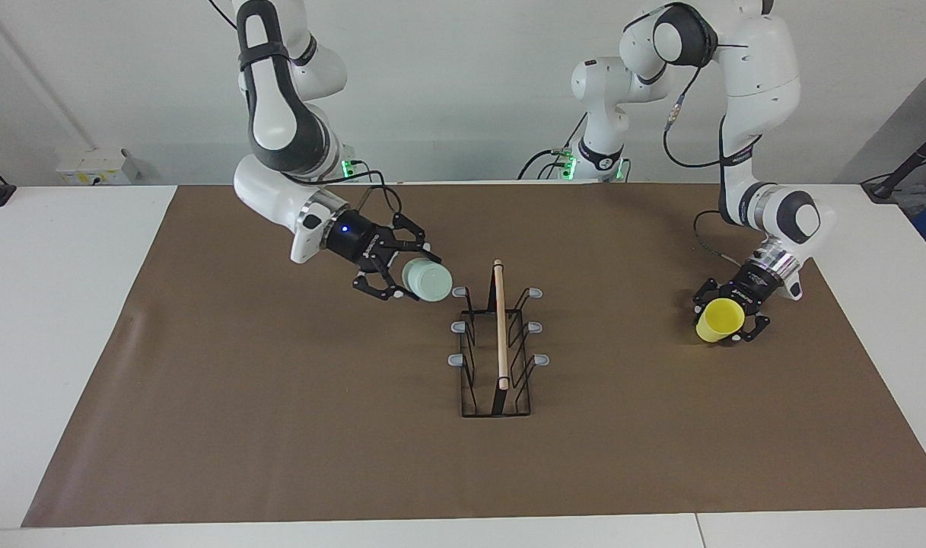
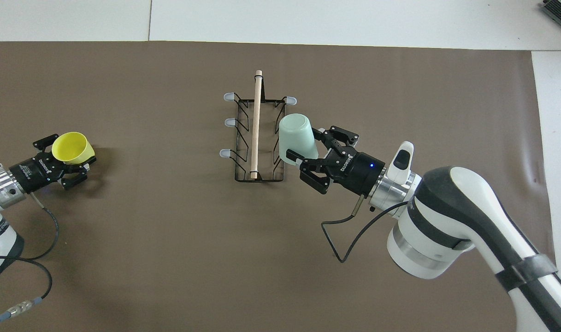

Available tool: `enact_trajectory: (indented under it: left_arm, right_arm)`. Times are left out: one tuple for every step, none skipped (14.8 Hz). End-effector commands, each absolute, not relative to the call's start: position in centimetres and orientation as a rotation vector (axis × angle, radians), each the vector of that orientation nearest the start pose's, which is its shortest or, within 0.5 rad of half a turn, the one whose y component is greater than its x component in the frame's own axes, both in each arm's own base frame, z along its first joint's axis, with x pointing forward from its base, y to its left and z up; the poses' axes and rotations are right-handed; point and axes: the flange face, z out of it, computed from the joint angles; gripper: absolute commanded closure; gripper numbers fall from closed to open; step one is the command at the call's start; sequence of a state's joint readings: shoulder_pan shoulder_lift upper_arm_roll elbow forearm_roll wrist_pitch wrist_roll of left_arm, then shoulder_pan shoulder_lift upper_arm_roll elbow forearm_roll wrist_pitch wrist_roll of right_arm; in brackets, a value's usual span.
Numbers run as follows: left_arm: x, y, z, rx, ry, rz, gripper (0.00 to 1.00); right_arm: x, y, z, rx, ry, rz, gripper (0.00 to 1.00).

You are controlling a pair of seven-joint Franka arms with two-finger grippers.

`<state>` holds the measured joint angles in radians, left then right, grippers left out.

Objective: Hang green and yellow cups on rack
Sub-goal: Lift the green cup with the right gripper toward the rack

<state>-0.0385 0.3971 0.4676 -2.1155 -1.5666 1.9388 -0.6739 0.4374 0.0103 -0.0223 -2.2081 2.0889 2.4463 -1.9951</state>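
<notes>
Clamping mint green cup, right gripper sits mid-frame, base toward nearest-robot prong of rack. Left gripper grips yellow cup, frame right, well apart.

My bench in a robotics lab — no home or kitchen.

I work at a white table under a plain brown mat, my arm and its twin bolted at the table's edge before a bare white wall — cables trailing, green lights at our bases.
</notes>
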Motion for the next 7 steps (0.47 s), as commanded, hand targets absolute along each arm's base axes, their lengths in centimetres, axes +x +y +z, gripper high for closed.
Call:
enact_trajectory:
  left_arm:
    - [54.3,16.9,27.4,0.963,1.809,-0.491,0.90]
    - [55.1,16.7,28.3,0.969,1.807,-0.496,0.90]
    - [55.6,16.4,28.7,0.990,1.811,-0.505,0.90]
    - [56.0,16.6,29.6,1.005,1.811,-0.501,0.90]
    - [56.5,16.7,30.6,1.021,1.810,-0.494,0.93]
    - [57.0,16.6,31.7,1.051,1.801,-0.479,0.99]
    - [57.6,16.6,33.0,1.069,1.806,-0.463,1.00]
  right_arm:
    - [49.9,21.4,39.9,-1.836,-0.592,-1.323,1.00]
    - [49.9,21.6,39.6,-1.810,-0.579,-1.369,1.00]
    - [49.7,21.8,38.9,-1.786,-0.576,-1.388,1.00]
    - [49.4,22.1,38.3,-1.762,-0.567,-1.397,1.00]
    - [49.2,22.2,37.8,-1.745,-0.570,-1.414,1.00]
    - [49.2,22.4,37.2,-1.742,-0.569,-1.430,1.00]
    - [49.0,22.3,36.5,-1.750,-0.567,-1.429,1.00]
